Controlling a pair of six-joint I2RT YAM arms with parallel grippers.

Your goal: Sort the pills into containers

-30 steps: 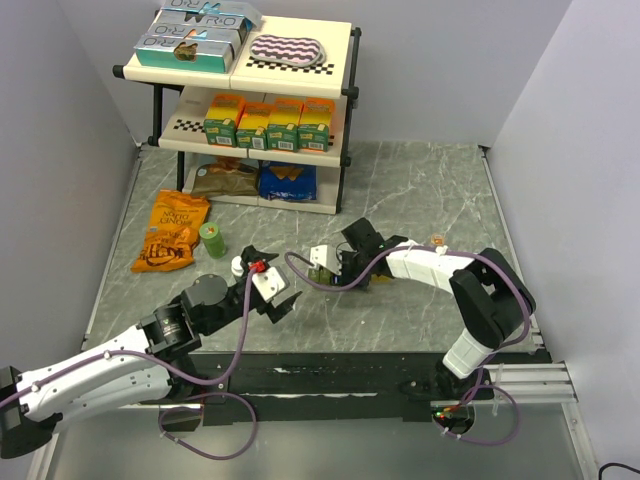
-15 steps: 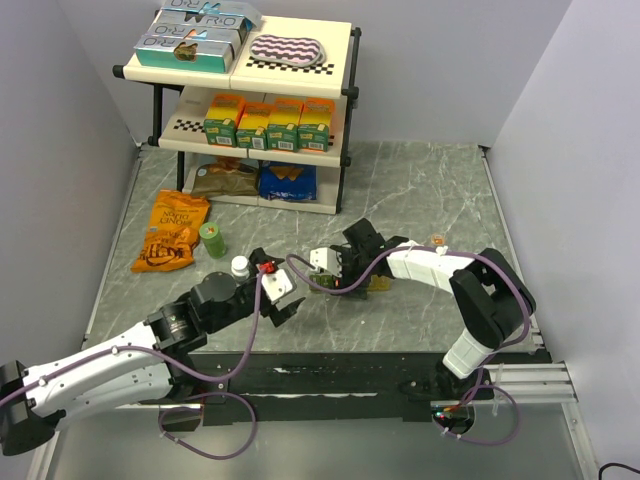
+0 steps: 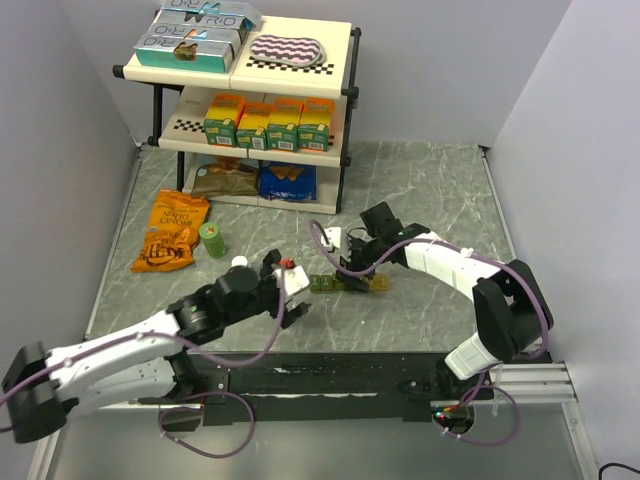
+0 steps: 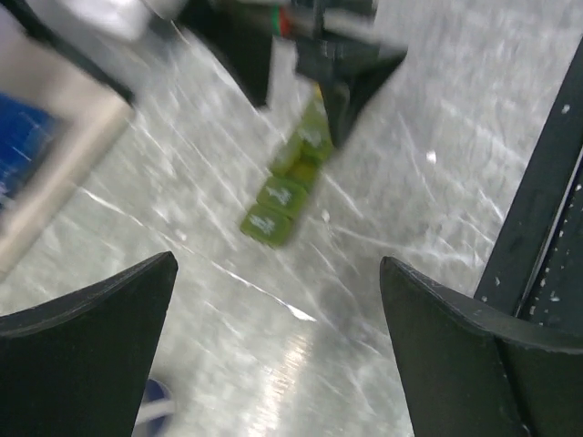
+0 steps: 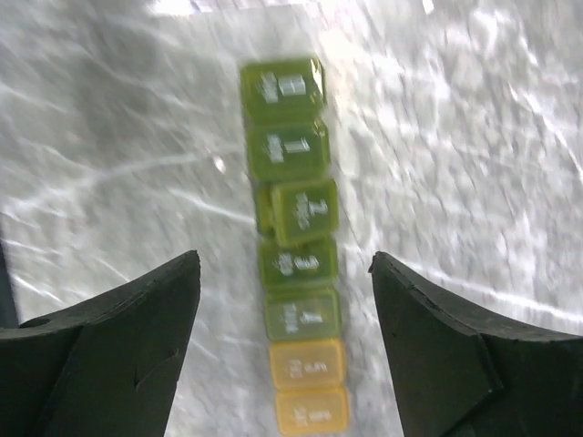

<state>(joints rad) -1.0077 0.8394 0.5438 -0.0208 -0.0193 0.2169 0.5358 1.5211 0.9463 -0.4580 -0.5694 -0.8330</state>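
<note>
The containers (image 5: 291, 255) are a strip of small lidded boxes, olive green shading to yellow, lying flat on the marble table (image 3: 420, 190). One green lid sits slightly askew. My right gripper (image 5: 284, 264) hovers open above the strip, a finger on each side and not touching it. The containers (image 3: 347, 285) lie mid-table, with the right gripper (image 3: 350, 265) over them. My left gripper (image 3: 300, 290) is open and empty just left of the strip's green end. The containers (image 4: 287, 187) lie ahead of the left gripper (image 4: 278, 273). A few small white pills show on the table beside the strip.
A green bottle (image 3: 212, 240) and a small white-capped bottle (image 3: 239, 262) stand left of the arms, beside an orange snack bag (image 3: 172, 232). A three-tier shelf (image 3: 250, 90) with boxes stands at the back. A blue-and-white object (image 4: 153, 401) lies by my left finger.
The right gripper has opened and lifted back off the containers. The left arm has moved right, closer to the strip's green end, still open.
</note>
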